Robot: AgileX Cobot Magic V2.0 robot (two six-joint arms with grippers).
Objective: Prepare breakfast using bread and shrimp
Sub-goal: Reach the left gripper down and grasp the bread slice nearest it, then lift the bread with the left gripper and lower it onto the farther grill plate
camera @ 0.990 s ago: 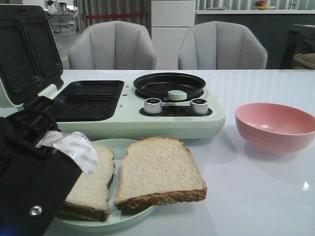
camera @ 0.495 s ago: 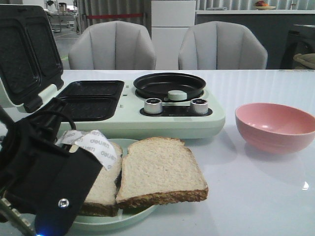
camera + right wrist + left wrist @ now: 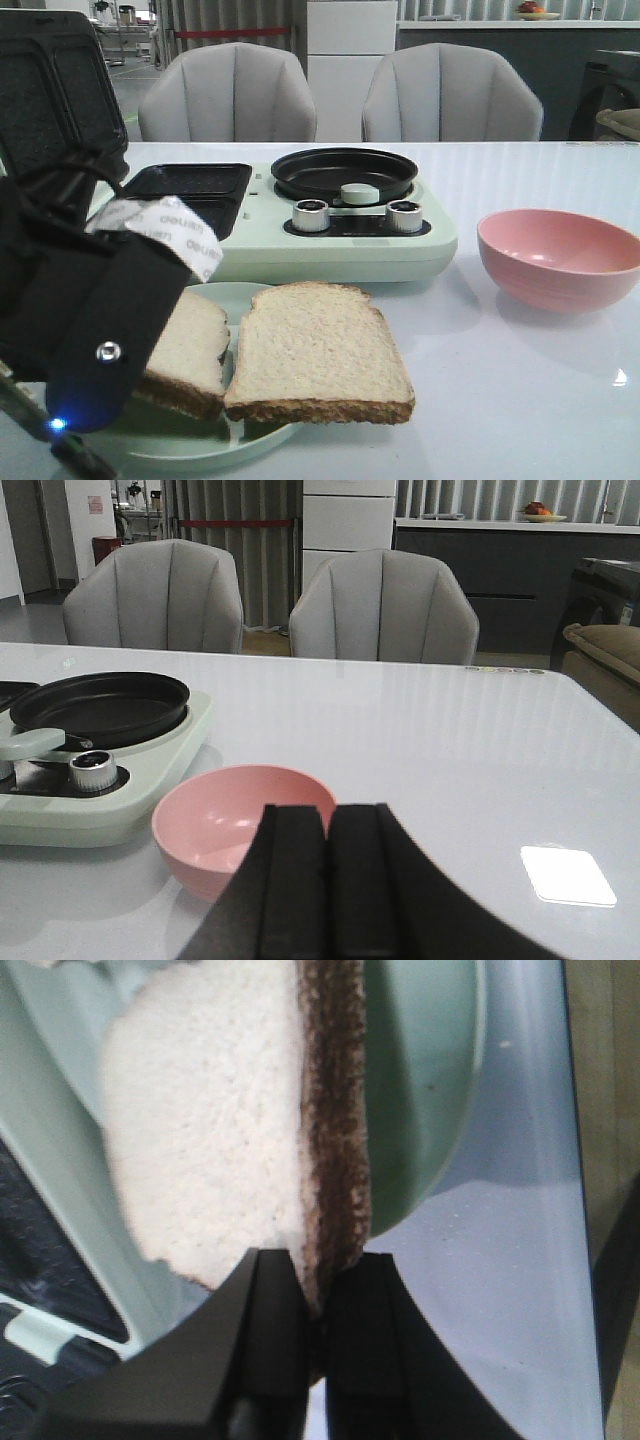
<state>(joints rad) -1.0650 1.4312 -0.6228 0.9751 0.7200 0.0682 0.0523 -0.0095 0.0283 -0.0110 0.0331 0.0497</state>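
Observation:
Two bread slices lie over a pale green plate [image 3: 215,452] at the front left. My left gripper [image 3: 318,1282] is shut on the crust edge of the left slice [image 3: 190,345], also seen in the left wrist view [image 3: 215,1130], and holds it tilted up off the plate [image 3: 420,1090]. The left arm [image 3: 90,320] hides that slice's near part. The right slice [image 3: 318,350] rests on the plate, overhanging its rim. My right gripper [image 3: 328,825] is shut and empty, just in front of the pink bowl [image 3: 215,820]. No shrimp shows in any view.
A pale green breakfast machine [image 3: 330,250] stands behind the plate, with its lid [image 3: 50,100] open, black sandwich plates [image 3: 190,185], a round black pan [image 3: 345,172] and two knobs [image 3: 311,214]. The pink bowl [image 3: 558,255] sits at the right. Two grey chairs stand behind the table.
My left gripper has risen and moved toward the machine with the left slice, lifting it off the plate. The right slice has shifted slightly left.

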